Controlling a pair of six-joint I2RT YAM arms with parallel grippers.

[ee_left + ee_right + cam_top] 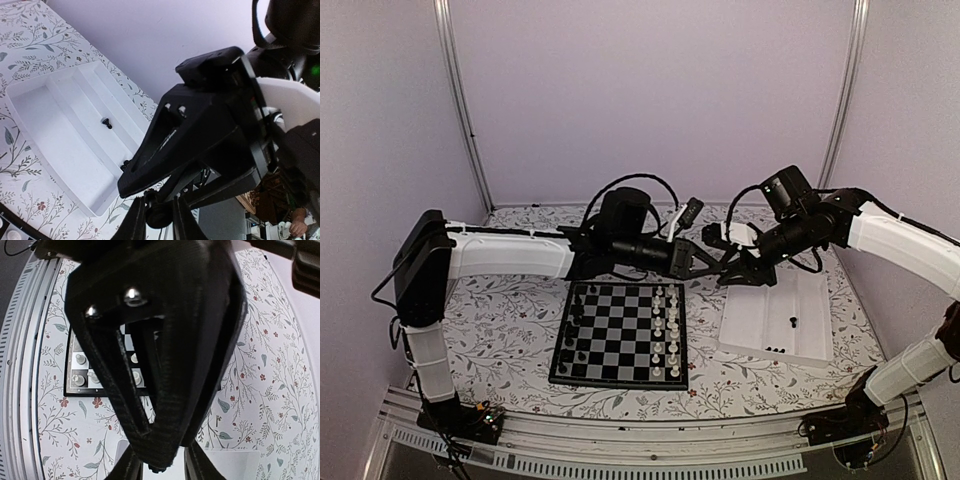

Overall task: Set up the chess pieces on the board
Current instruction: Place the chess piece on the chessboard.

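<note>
The chess pieces (582, 354) are tiny black and white things, a little narrower than a square. Several stand along the left side of the board (620, 338), a small black and pale grey checkered square with a black border lying on the flowery tablecloth (500, 320). White pieces (665, 330) fill its right side. A few more black ones lie in the white tray (760, 310), just right of the board. The left gripper (157, 227) and right gripper (161, 471) meet tip to tip in the air between board and tray, above all that. Left's fingers sit narrowly apart around a small dark blob, and I honestly can't tell if it's clamped. Right's are parted around left's tip, and I can't tell there either.
</note>
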